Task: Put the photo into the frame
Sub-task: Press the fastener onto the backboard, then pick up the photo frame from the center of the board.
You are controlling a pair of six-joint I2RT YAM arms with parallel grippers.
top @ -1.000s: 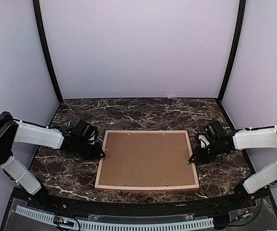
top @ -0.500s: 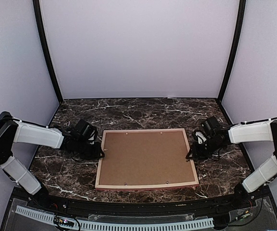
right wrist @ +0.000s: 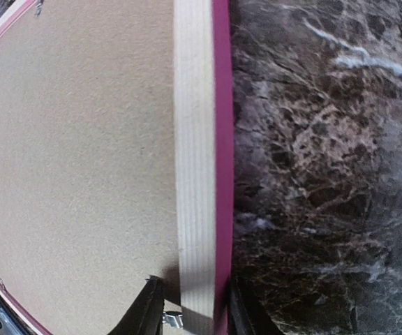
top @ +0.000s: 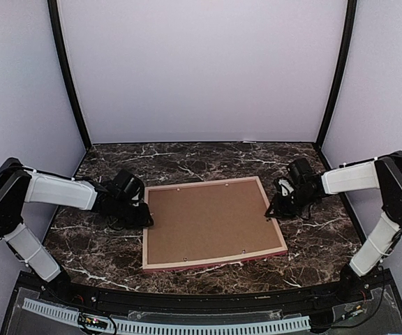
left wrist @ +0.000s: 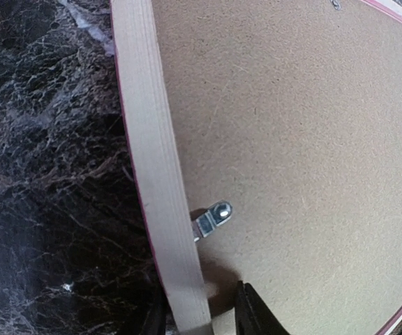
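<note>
The frame (top: 216, 259), with pale pink rails, lies back up on the marble table, turned slightly counter-clockwise. The brown backing board (top: 208, 220) fills it. The photo is hidden. My left gripper (top: 147, 218) is opening around the frame's left rail (left wrist: 152, 139), one jaw on each side, beside a metal tab (left wrist: 215, 216). My right gripper (top: 271, 213) is opening around the right rail (right wrist: 194, 139) in the same way. The left wrist view shows my left gripper (left wrist: 197, 317) low on the rail. The right wrist view shows my right gripper (right wrist: 194, 310) likewise.
The dark marble table (top: 187, 160) lies inside pale walls, with black corner posts (top: 68, 77) at the back left and right. Small metal tabs (top: 243, 251) dot the board's edges. A black tray edge (top: 187, 300) runs along the front.
The right gripper has moved farther back and left with the right rail. The frame has turned counter-clockwise about the left gripper, which has barely moved.
</note>
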